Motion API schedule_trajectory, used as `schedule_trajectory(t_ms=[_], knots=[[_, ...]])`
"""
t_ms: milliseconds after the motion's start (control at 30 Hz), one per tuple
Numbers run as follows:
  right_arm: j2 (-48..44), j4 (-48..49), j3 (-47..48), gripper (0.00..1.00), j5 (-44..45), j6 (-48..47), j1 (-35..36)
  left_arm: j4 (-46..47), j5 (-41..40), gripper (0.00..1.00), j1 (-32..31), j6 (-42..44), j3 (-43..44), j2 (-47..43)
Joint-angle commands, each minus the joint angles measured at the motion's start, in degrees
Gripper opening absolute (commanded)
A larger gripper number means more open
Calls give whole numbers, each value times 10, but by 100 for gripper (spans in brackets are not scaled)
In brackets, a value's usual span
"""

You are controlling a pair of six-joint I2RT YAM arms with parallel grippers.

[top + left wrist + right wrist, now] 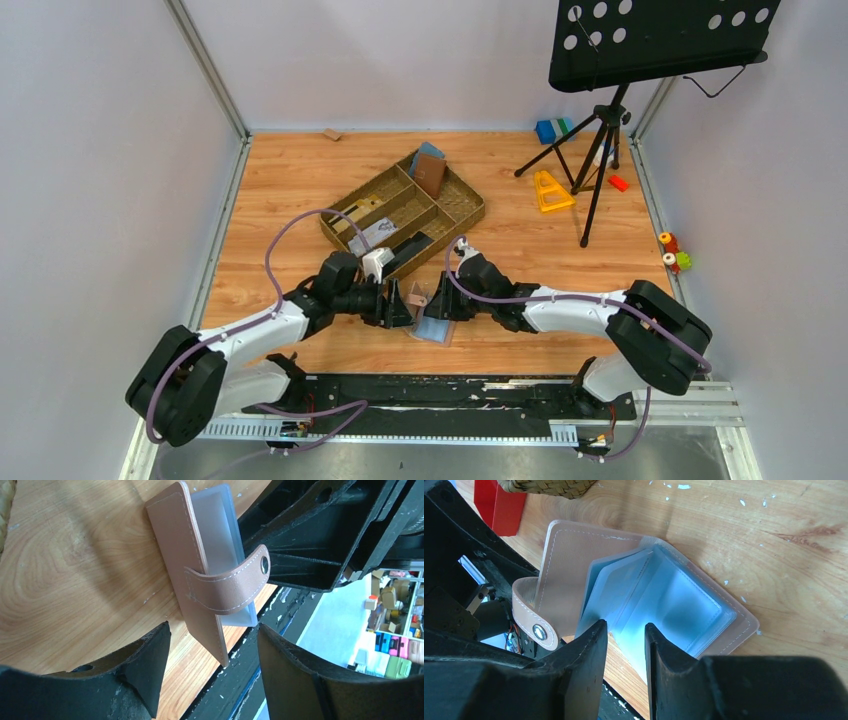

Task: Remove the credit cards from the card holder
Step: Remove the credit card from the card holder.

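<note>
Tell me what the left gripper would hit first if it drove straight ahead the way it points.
The card holder: its tan cover stands on edge just ahead, between the fingers of the open left gripper. Nothing shows in front of it, though depth is hard to judge.

No text, label, brand or number can be read anywhere. On a clear sleeve of the card holder [649, 590], just beyond the right gripper [626, 630], runs a faint dotted line (perhaps print, too blurred to tell).
</note>
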Motion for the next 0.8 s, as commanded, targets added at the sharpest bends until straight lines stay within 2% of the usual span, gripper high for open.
schedule_trajectory(t_ms=[0, 100, 300, 500, 767], knots=[[-2, 29, 2, 34, -6, 2, 4, 6, -18, 73, -11, 10, 26, 13], [-2, 31, 1, 34, -5, 2, 5, 8, -23, 78, -14, 10, 28, 17], [1, 33, 1, 34, -8, 2, 5, 21, -28, 80, -21, 8, 27, 33], [-1, 32, -1, 33, -6, 2, 5, 29, -30, 65, -24, 8, 25, 52], [-12, 21, -8, 36, 11, 0, 5, 26, -26, 64, -23, 8, 21, 41]])
